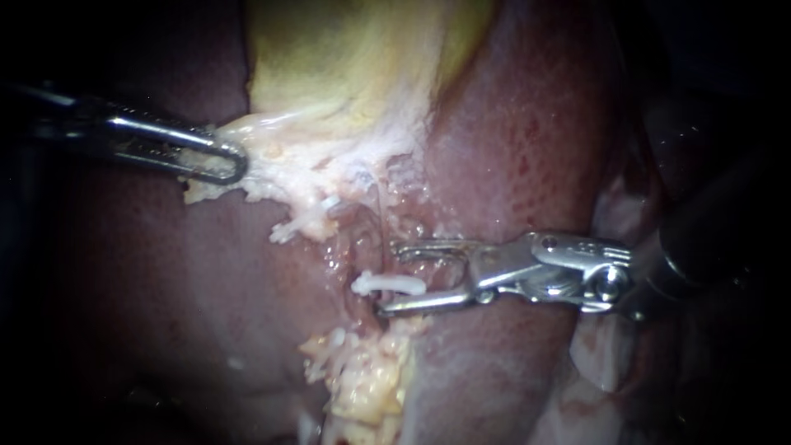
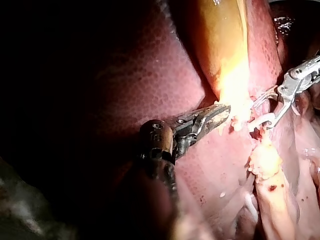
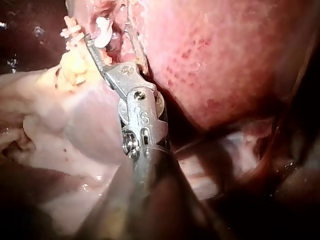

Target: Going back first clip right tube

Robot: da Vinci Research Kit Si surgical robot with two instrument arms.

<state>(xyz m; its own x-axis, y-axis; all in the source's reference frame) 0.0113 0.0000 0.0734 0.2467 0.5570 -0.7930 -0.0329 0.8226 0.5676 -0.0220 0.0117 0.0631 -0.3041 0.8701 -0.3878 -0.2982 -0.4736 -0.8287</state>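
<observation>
Endoscope view, clip [image 1: 387,285]: white, lying crosswise in a groove of the liver [image 1: 527,140], below the frayed pale edge of the gallbladder [image 1: 354,74]; which tube carries it cannot be told.
Right instrument [image 1: 392,277]: jaws spread wide, one on each side of the clip, gripping nothing.
Right wrist view: clip [image 3: 103,31] sits between the jaw tips, near yellow fat [image 3: 75,67].
Left instrument [image 1: 227,165]: jaws clenched on the gallbladder's pale edge, well apart from the clip.
Liver: dark red, flanking the groove on both sides.
</observation>
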